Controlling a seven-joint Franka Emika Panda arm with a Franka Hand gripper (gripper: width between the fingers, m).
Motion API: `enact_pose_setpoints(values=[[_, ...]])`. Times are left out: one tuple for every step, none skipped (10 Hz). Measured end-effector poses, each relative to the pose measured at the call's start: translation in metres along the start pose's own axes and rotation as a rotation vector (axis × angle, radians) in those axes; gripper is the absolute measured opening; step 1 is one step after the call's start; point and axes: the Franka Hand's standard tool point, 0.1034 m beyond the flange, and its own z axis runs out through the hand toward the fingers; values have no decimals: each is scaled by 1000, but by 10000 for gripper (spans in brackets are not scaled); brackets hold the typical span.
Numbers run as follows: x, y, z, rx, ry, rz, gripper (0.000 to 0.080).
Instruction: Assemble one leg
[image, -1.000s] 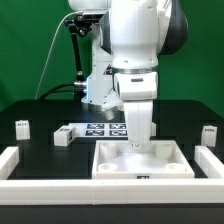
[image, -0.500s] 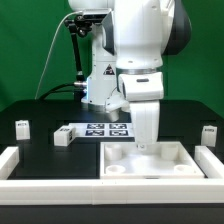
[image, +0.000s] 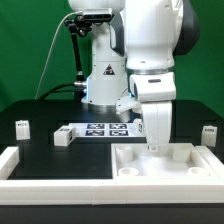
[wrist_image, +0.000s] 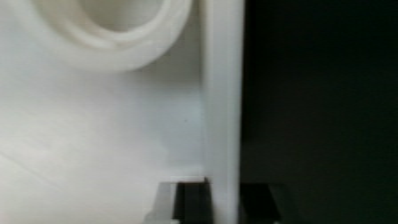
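Gripping the tray-like piece (image: 135, 172), not a leg. The gripper (image: 153, 148) points straight down. In the wrist view the piece's thin upright wall (wrist_image: 222, 120) runs between the two dark fingertips (wrist_image: 191, 205) with no gap showing on either side, so the jaws read as clamped on that wall. My read on why: the big piece is being positioned or steadied so a corner socket (wrist_image: 107, 30) ends up where a leg can go in. That round recess sits just beside the jaws, on the inner side of the wall. On the outer side there is only the black table (image: 50, 155).

Task thing: no leg is between the jaws or touching them.
- The nearest leg (image: 208, 133) stands on the table out from the jaws toward the exterior view's right, past the tray-like piece's end and apart from it.
- The middle leg (image: 63, 136) and the far leg (image: 22, 126) are well apart from the jaws toward the exterior view's left, the middle one on its side, the far one upright.

The marker board (image: 100, 128) lies flat between the middle leg and the jaws, behind the tray-like piece. A low white fence (image: 60, 190) runs along the front, in front of the jaws.

In the way: the jaws must let go and lift clear of the wall before going for any leg. The nearest leg looks unobstructed. The marker board is flat, so it is unlikely to block. The arm's own body hides what lies directly behind the jaws. The sockets that show look empty, so I judge the task early.
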Motion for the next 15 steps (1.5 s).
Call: enact_pose_setpoints(values=[[0,0,0,0,0,1,60],[0,0,0,0,0,1,60],[-1,0,0,0,0,2,60],[-1,0,0,0,0,2,287],[-1,0,0,0,0,3,287],[-2,0,0,0,0,3,421],[-2,0,0,0,0,4,586],[-2,0,0,0,0,5,631],[-2,0,0,0,0,5,631],[-3,0,0,0,0,5,644],[-3,0,0,0,0,6,644],[-3,0,-1,-1,0,13,649],[-2,-5,-9,-8,-4,44,649],[1,-13,-21,-19,-10,85,649],[7,-20,-30,-29,-15,133,649]])
